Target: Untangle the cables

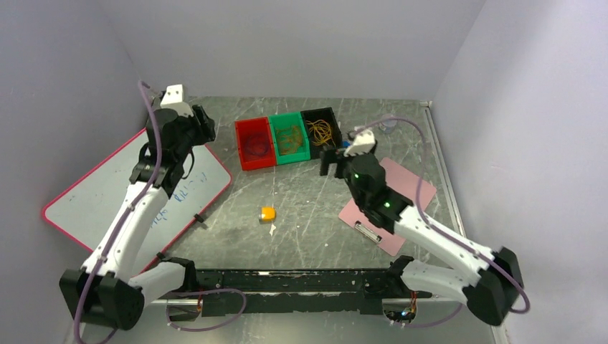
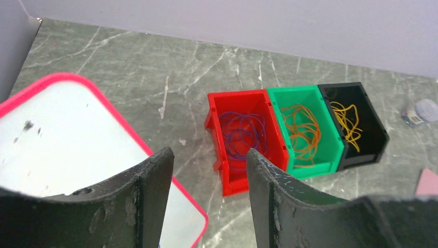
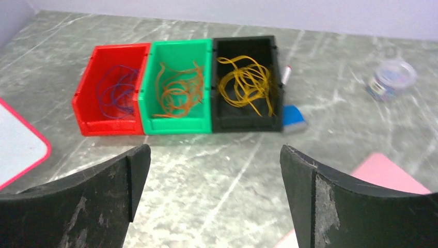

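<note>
The cables lie apart in three bins side by side at the back of the table. A purple cable [image 2: 243, 137] [image 3: 116, 93] is in the red bin [image 1: 252, 122]. An orange cable [image 2: 302, 129] [image 3: 178, 90] is in the green bin [image 1: 287, 117]. A yellow cable [image 2: 347, 121] [image 3: 248, 85] is in the black bin [image 1: 320, 111]. My left gripper [image 1: 208, 125] [image 2: 209, 155] hangs left of the red bin, open and empty. My right gripper [image 1: 331, 161] [image 3: 214, 150] hovers just in front of the black bin, jaws wide open, holding nothing.
A pink-edged whiteboard [image 1: 122, 193] lies at the left under the left arm. A pink clipboard [image 1: 391, 204] lies under the right arm. A small orange block [image 1: 268, 213] sits mid-table. A blue eraser [image 3: 293, 118], a marker [image 3: 285, 75] and a small jar [image 3: 392, 77] lie right of the black bin.
</note>
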{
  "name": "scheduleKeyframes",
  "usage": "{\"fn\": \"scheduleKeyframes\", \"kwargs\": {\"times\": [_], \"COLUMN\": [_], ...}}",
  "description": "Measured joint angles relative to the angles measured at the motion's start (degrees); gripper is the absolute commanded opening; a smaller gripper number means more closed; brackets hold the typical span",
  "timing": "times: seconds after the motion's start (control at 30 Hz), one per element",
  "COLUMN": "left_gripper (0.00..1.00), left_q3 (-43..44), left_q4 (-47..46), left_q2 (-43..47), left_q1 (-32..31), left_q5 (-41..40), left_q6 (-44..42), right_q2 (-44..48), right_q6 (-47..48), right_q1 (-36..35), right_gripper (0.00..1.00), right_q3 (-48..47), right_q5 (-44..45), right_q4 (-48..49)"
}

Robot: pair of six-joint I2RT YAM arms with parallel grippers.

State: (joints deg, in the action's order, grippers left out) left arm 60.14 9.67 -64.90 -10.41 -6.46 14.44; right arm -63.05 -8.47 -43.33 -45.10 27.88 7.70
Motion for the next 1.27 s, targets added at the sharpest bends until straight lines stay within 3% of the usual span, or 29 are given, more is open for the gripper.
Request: {"fn": "scheduleKeyframes", "kwargs": {"times": [0.17,0.4,0.73,1.27], "left_gripper": [0.68,0.99,1.00,0.99], "left_q3": [-5.6,-15.8,-19.7,-20.3], "left_q4": [1.6,7.9,14.1,15.1], "left_q2": [8.6,20.8,31.2,32.6], "left_q1": [0.0,0.0,0.0,0.0], "left_q5": [1.3,3.0,3.0,1.3], "left_q6": [2.6,6.6,10.3,12.0], "right_q2": [13.3,27.4,29.9,31.5], "right_q6": [-5.9,-14.4,-22.7,-24.7], "right_q1": [0.0,0.0,0.0,0.0], "right_gripper": [1.00,1.00,1.00,1.00], "right_q3": [8.2,15.3,15.6,15.6], "right_q5": [5.2,6.8,11.1,12.8], "right_q4": [-7.2,-17.2,-28.0,-28.4]}}
